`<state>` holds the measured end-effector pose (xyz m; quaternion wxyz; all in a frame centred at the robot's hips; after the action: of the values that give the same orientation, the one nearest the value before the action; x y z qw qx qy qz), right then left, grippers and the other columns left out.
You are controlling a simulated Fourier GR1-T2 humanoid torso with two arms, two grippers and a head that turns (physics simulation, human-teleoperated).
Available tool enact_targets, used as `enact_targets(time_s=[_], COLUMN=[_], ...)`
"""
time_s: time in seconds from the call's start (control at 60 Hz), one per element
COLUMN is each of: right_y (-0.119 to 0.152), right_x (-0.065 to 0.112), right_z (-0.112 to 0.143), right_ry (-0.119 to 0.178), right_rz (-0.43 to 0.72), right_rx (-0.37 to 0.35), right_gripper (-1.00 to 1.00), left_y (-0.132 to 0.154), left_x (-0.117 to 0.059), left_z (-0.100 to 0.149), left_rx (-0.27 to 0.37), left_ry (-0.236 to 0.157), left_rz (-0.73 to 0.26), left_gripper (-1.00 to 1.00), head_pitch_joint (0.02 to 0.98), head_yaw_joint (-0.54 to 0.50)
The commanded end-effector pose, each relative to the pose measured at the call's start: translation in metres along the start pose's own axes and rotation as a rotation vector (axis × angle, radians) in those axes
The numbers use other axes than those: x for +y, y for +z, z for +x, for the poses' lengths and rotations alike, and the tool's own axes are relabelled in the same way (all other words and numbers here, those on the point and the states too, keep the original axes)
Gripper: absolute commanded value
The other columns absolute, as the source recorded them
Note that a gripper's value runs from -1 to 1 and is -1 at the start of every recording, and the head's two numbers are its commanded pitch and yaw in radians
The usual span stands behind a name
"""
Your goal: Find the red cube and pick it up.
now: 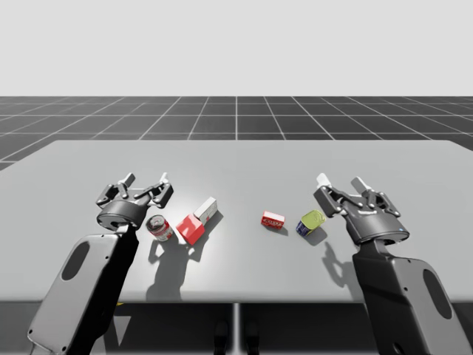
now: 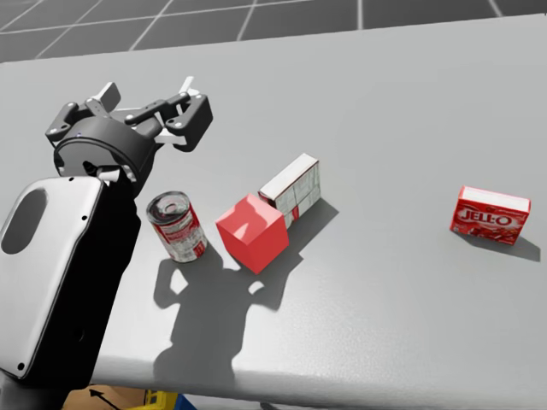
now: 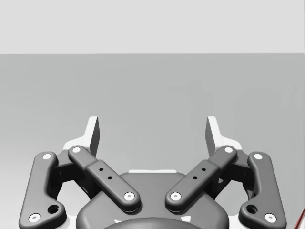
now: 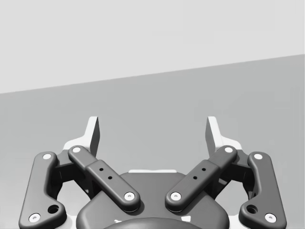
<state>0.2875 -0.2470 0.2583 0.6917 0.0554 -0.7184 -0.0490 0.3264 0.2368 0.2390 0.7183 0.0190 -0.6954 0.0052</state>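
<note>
My left gripper [image 1: 146, 180] and right gripper [image 1: 341, 182] gape wide, empty; the cube [image 1: 191, 229] sits at four o'clock from my left.

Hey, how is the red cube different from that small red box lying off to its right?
The red cube is plain with equal sides, while the flat red box is thin, oblong and carries white print. The red cube sits next to a white-and-red box, whereas the flat red box lies alone. Both are red and rest on the table, ungrasped.
</note>
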Motion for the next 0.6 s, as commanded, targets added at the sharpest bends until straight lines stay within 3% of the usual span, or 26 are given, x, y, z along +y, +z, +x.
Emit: enact_targets(time_s=[0.017, 0.167, 0.25, 0.283, 0.383, 0.55, 0.6], right_y=[0.0, 0.0, 0.0, -0.001, -0.001, -0.001, -0.001], right_x=[0.002, 0.002, 0.002, 0.002, 0.002, 0.003, 0.003], right_z=[-0.002, -0.003, -0.003, -0.004, -0.005, -0.006, -0.006], right_ry=[0.004, 0.011, 0.013, 0.016, 0.023, 0.037, 0.037], right_rz=[0.003, 0.001, -0.001, -0.002, -0.005, -0.009, -0.01], right_rx=[0.007, 0.01, 0.011, 0.01, 0.014, 0.014, 0.015], right_gripper=[-1.0, -1.0, -1.0, -1.0, -1.0, -1.0, -1.0], left_y=[-0.001, -0.001, 0.002, 0.004, 0.013, 0.045, 0.052], left_x=[0.0, -0.002, -0.002, -0.003, -0.005, -0.014, -0.015], left_z=[-0.001, 0.0, 0.003, 0.006, 0.014, 0.028, 0.028], left_rx=[0.002, 0.005, 0.008, 0.017, 0.034, 0.054, 0.067], left_ry=[-0.003, 0.002, 0.024, 0.056, 0.074, 0.052, 0.062], left_rz=[-0.004, -0.003, -0.015, -0.036, -0.077, -0.123, -0.134], left_gripper=[-1.0, -1.0, -1.0, -1.0, -1.0, -1.0, -1.0], head_pitch_joint=[0.842, 0.852, 0.851, 0.85, 0.845, 0.841, 0.842], head_yaw_joint=[0.24, 0.26, 0.26, 0.26, 0.27, 0.28, 0.28])
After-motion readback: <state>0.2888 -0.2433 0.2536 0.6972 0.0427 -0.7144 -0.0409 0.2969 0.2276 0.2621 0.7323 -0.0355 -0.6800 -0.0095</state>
